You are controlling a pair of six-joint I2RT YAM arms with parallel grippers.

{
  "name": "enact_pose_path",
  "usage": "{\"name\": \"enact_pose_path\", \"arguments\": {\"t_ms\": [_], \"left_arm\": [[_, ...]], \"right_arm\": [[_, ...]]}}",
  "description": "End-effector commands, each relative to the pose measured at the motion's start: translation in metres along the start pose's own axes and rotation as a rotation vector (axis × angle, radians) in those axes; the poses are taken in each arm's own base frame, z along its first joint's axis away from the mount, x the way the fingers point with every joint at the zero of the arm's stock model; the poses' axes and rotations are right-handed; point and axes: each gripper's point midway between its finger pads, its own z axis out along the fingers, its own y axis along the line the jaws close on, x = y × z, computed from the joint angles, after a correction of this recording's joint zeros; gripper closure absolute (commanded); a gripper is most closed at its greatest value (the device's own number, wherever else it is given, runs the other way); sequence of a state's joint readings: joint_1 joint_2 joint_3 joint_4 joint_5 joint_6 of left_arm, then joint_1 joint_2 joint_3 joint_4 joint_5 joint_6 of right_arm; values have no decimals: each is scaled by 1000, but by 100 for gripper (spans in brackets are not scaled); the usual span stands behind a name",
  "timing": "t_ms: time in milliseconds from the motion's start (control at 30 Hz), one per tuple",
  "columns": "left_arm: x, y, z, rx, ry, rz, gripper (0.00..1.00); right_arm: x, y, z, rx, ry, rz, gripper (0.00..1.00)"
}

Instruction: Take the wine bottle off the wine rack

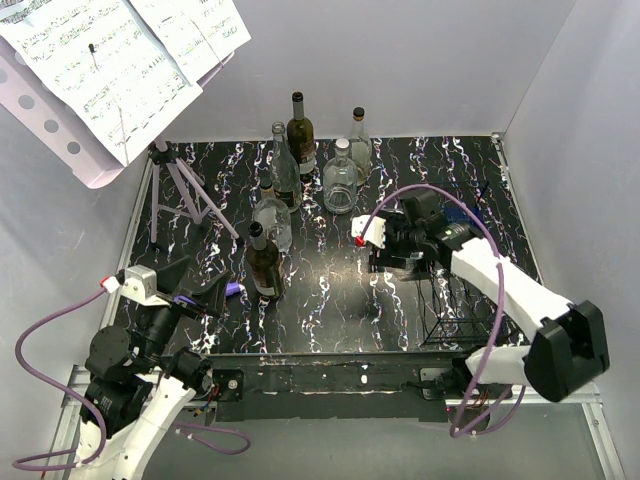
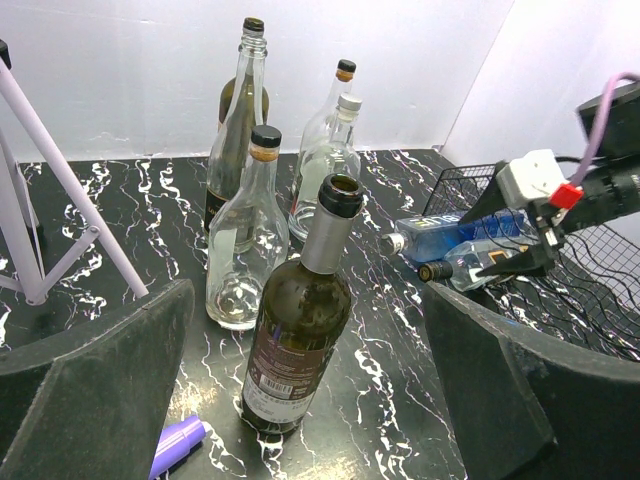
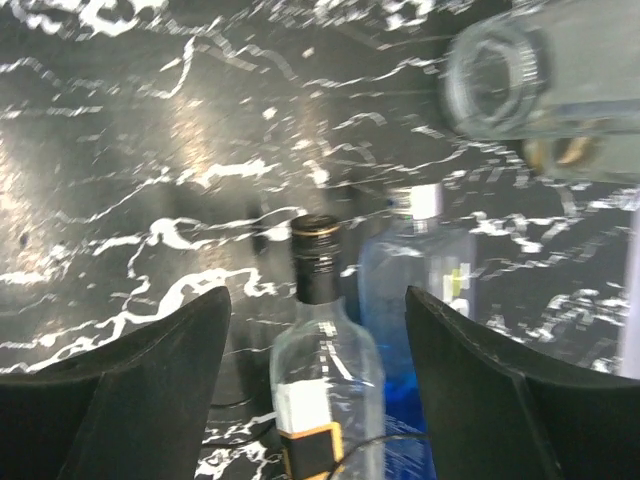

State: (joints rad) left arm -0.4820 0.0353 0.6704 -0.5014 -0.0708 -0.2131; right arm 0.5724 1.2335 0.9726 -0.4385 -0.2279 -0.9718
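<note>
The black wire wine rack (image 1: 455, 305) stands at the right of the table; it also shows in the left wrist view (image 2: 600, 290). Two bottles lie in it, necks pointing left: a clear bottle with a black cap (image 3: 325, 350) (image 2: 470, 268) and a blue bottle (image 3: 420, 290) (image 2: 455, 232). My right gripper (image 1: 380, 252) (image 3: 315, 300) is open, its fingers either side of the clear bottle's neck and shoulder, not touching. My left gripper (image 1: 213, 293) (image 2: 308, 290) is open at the near left. A dark wine bottle (image 2: 300, 330) (image 1: 263, 262) stands upright on the table ahead of it.
Several bottles (image 1: 300, 150) stand at the back middle; a clear empty one (image 2: 240, 250) stands just behind the dark bottle. A purple music stand (image 1: 180, 190) with sheet music (image 1: 110, 60) fills the back left. A small purple object (image 2: 175, 445) lies by the left fingers.
</note>
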Motion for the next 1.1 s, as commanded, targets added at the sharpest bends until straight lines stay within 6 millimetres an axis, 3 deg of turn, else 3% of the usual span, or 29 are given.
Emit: {"name": "enact_pose_path", "arguments": {"t_ms": [0,100,300,633,1067], "left_arm": [[-4,-2,0,5,-2,0,2],[-3,-2,0,6,0,0,2],[-5,-1,0,1,-6,1,2],[-3,-1,1,4,3,4,2],[-2,-2,2,6,8,4,2]], "right_arm": [[5,20,10,-194,-33,-25,24],[18,26,20,-262,11,-1,27],[32,15,38,-246,64,5,29],[65,13,47,-256,185,9,30],[83,0,63,-241,237,-21,32]]}}
